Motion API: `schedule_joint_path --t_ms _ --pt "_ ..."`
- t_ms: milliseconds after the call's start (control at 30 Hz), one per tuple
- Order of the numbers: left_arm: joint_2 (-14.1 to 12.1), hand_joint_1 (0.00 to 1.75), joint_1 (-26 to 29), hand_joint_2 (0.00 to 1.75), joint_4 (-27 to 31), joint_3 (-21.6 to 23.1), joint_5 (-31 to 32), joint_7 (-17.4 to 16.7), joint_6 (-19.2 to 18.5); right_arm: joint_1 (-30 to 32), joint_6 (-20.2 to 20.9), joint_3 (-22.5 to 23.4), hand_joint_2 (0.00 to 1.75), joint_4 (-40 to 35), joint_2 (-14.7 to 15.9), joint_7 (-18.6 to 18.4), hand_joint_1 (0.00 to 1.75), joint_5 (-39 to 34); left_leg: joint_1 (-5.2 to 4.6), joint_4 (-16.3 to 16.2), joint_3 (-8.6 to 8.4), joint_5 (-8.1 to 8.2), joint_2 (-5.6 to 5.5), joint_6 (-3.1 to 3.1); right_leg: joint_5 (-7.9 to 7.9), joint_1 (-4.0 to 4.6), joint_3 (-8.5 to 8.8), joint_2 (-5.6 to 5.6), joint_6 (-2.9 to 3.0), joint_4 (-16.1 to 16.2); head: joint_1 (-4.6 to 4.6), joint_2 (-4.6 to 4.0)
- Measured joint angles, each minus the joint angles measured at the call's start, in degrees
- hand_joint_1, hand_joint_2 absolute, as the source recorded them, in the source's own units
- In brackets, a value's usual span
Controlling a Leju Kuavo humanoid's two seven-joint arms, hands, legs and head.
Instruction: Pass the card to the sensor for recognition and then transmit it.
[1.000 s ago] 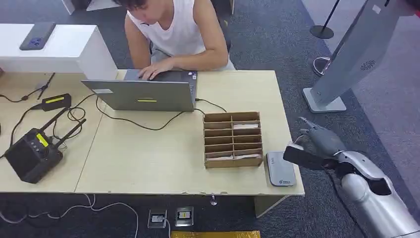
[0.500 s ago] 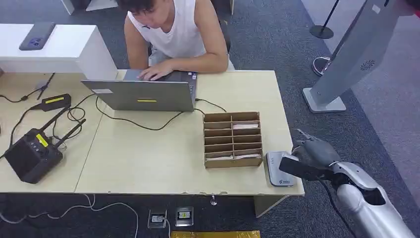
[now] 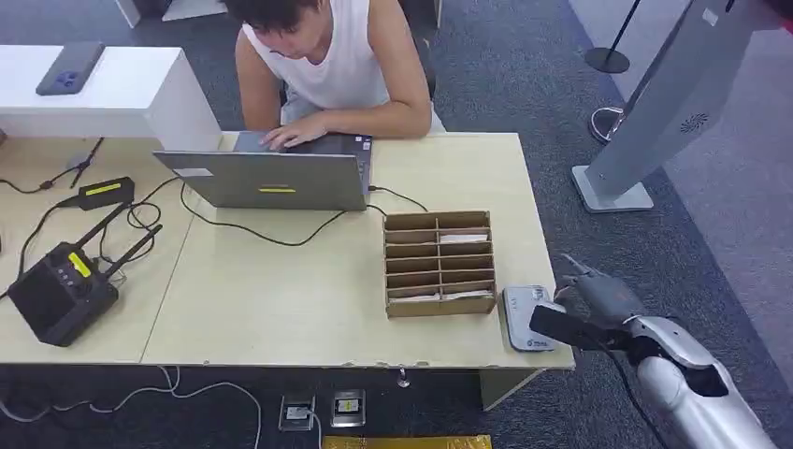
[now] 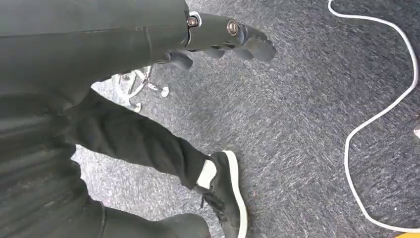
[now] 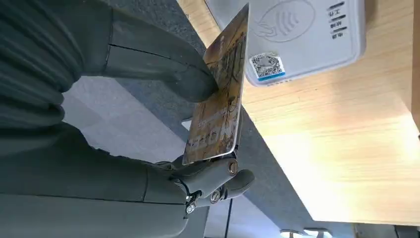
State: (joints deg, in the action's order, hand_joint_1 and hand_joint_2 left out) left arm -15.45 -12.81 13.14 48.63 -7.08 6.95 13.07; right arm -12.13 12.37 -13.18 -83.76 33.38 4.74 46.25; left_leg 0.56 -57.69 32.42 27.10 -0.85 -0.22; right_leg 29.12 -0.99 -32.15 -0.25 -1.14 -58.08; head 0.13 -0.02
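R hand (image 3: 591,301), fingers (image 5: 218,179) clamped on card (image 5: 220,96), has dropped toward table edge; sensor (image 3: 526,318) now just ahead — recognition imminent.

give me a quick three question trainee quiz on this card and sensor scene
1. True or false: the right hand holds the card.
2. Where does the sensor sit? A) on the laptop B) on the table near its right edge, beside the cardboard organizer C) on the floor
3. Fill in: the left hand hangs over the grey ____.

Key:
1. True; the thumb and fingers pinch it by its edges.
2. B
3. carpet
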Motion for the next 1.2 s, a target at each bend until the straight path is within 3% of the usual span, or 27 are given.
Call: schedule_joint_path --t_ms 633,1200 --pt "0.26 0.0 -0.04 1.75 0.0 -0.04 0.52 -0.04 -0.02 2.42 -0.24 1.03 1.75 -0.02 -2.4 0.13 1.75 0.44 0.0 0.0 -0.1 0.0 0.09 0.0 0.01 0.0 0.05 0.09 0.02 0.0 -0.02 0.0" --pt "0.26 0.0 -2.41 1.75 0.0 -0.09 2.67 -0.04 -0.33 2.76 -0.77 1.31 1.75 -1.73 -2.49 -2.36 1.75 -0.53 0.0 0.0 -0.1 0.01 0.09 0.0 0.0 0.0 0.05 0.1 0.04 0.0 0.0 0.0"
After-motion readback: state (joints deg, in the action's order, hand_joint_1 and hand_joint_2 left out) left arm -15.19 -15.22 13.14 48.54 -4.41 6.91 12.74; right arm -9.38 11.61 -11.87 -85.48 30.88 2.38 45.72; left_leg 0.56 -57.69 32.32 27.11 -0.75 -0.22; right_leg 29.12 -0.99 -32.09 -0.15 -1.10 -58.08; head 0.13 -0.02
